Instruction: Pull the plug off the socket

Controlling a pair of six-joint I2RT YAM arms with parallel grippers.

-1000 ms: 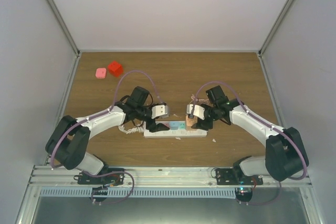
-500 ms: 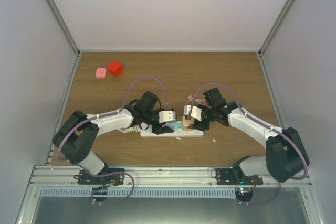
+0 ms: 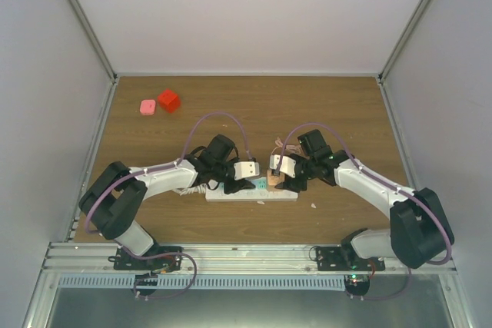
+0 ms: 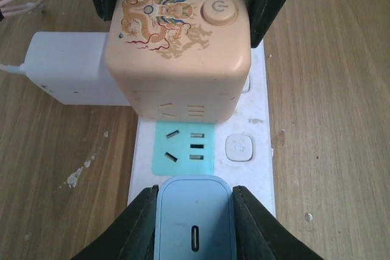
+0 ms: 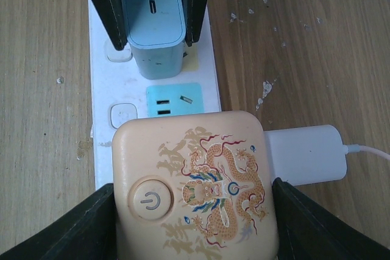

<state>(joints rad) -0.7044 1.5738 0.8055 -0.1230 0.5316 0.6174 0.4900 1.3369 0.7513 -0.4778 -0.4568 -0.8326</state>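
Two grips on the power strip (image 4: 255, 127) at once now, and the left one is the news. A second ago the left gripper (image 4: 195, 202) was wide open and close above the charger, then the arm came down. Its jaws have pinched in on the blue charger (image 5: 153, 28), black fingers pressed flat to both sides. The right gripper (image 5: 195, 226) hasn't budged and is clamped across the beige cube adapter (image 4: 177, 41) further along. The strip lies flat on the wooden table (image 3: 254, 105) between the two arms, and looks to have slid a touch leftward with the move. Reads like the setup is finished: one arm pinning things down through the cube, the other ready to lift the charger straight up. Which of the two counts as "the plug" can't be told for sure. Materials-wise it's all smooth hard plastic. The charger is a rounded slab with a USB-C slot on top, and the cube is glossy with soft corners, a printed dragon and a round power button. Either could slip under a light squeeze. A boxy white adapter (image 4: 73, 68) sits against the cube's side, and a bare teal outlet panel (image 4: 183, 150) shows between the two plugs. The wood is scuffed with white flecks.
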